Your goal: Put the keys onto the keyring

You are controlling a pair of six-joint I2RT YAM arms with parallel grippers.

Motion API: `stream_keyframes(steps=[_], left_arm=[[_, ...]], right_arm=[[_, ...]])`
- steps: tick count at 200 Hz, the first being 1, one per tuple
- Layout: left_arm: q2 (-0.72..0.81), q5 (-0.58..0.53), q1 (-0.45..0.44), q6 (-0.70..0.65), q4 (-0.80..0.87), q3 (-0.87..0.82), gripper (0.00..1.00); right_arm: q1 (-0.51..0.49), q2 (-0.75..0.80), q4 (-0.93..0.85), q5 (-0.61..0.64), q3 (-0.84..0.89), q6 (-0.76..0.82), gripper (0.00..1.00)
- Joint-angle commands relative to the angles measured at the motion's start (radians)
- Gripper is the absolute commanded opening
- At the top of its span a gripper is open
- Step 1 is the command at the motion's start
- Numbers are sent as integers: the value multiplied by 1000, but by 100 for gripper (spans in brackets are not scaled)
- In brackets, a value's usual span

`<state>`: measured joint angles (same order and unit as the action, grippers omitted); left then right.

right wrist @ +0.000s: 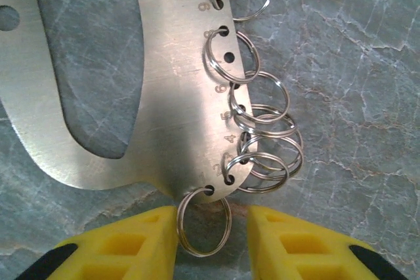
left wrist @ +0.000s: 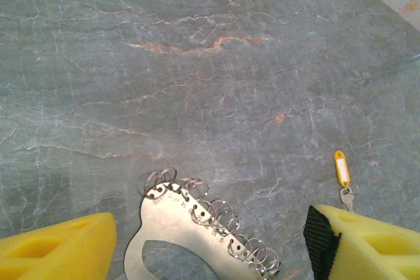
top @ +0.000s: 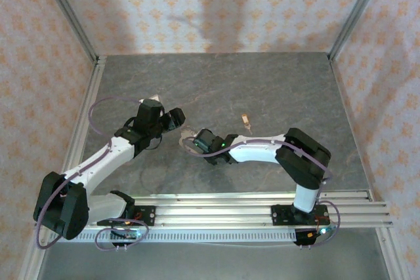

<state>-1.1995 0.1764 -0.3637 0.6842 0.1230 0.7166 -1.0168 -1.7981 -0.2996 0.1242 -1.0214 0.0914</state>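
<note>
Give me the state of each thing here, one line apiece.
left claw: open, empty.
right claw: open, straddling the end ring.
metal plate: flat on the table, rings through its edge holes.
end ring: hooked in the plate's last hole, not clamped.
key: loose on the table, yellow tag at its head.

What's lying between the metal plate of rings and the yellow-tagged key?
Nothing: only bare table separates the plate from the key, per the left wrist view.

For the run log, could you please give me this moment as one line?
left gripper: open above ring plate | right gripper: open, straddling end ring | key: on table, untouched
</note>
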Motion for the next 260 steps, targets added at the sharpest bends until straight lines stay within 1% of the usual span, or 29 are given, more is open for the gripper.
stream_keyframes(steps=[1, 79, 116, 144, 150, 157, 174, 200, 260], left_arm=[[18, 6, 12, 0, 10, -6, 77], [9, 12, 13, 0, 1, -8, 77], [5, 15, 13, 0, -3, -5, 77], [3, 18, 13, 3, -5, -5, 77], [2, 18, 13, 3, -6, -5, 77], [3, 18, 13, 3, -5, -5, 77], [6, 21, 12, 4, -5, -3, 77], [11, 27, 14, 8, -3, 0, 77], [39, 50, 12, 12, 3, 11, 77]], right_arm=[[0, -33, -15, 68, -25, 13, 32], [7, -70, -16, 134, -39, 13, 27], [27, -66, -8, 119, -35, 8, 24], [32, -73, -11, 87, -54, 13, 12], [32, -72, -12, 76, -58, 16, 8], [33, -71, -16, 67, -61, 15, 0], [35, -55, -32, 50, -69, 17, 0], [59, 22, -53, -28, -71, 0, 0], [178, 236, -74, -353, -76, -88, 0]])
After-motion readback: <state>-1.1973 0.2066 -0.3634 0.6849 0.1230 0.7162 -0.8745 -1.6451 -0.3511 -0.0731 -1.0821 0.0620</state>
